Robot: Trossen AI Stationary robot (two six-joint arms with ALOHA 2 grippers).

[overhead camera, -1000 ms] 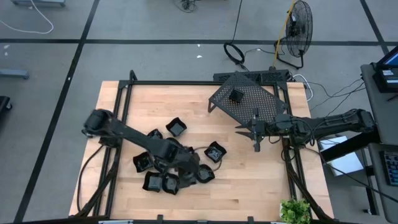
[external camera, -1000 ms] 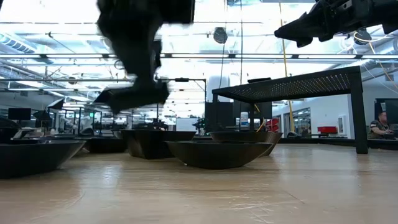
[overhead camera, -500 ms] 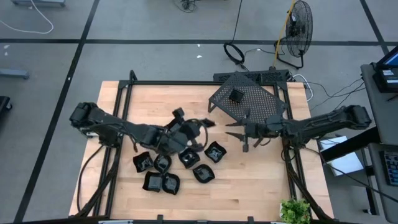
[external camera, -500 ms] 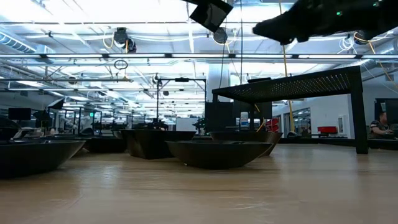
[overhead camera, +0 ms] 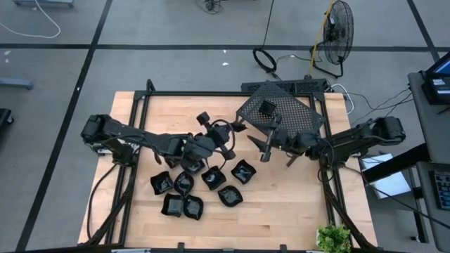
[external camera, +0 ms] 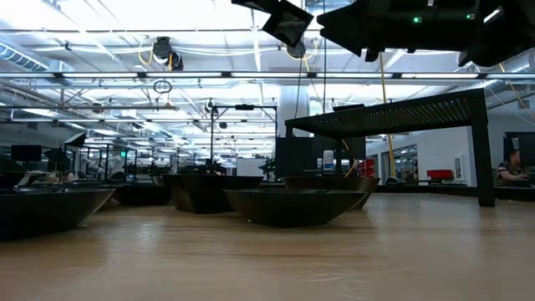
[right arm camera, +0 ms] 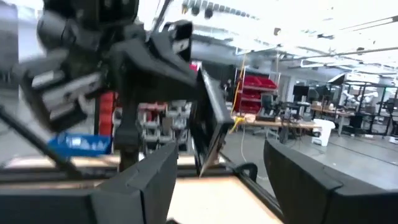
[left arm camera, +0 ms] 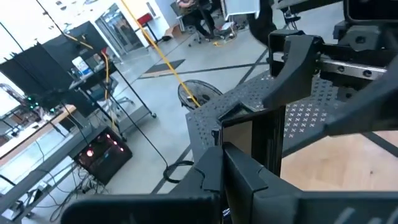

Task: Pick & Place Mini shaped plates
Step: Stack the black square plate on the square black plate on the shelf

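no readable writing shows in any view.

high view: a pale wooden table (overhead camera: 281, 204) stands on grey floor, with a fan (overhead camera: 339, 28) and cables beyond its far edge. the black perforated rack (overhead camera: 281, 112) sits at the far right corner with one mini plate (overhead camera: 266, 107) on top. many more dishes (overhead camera: 200, 186) cluster left of the table's middle. the left claw (overhead camera: 228, 140) is raised over the middle, clamped on a mini dish (overhead camera: 238, 128). the right claw (overhead camera: 275, 149), fingers spread wide and empty, faces it closely from the rack side.

low view: dishes rest on the wood, a lit hall behind; the held plate hangs high beside the right arm.

left wrist view: the gripped dish stands edge-on before the rack.

right wrist view: the spread fingers (right arm camera: 298, 180) frame that plate.
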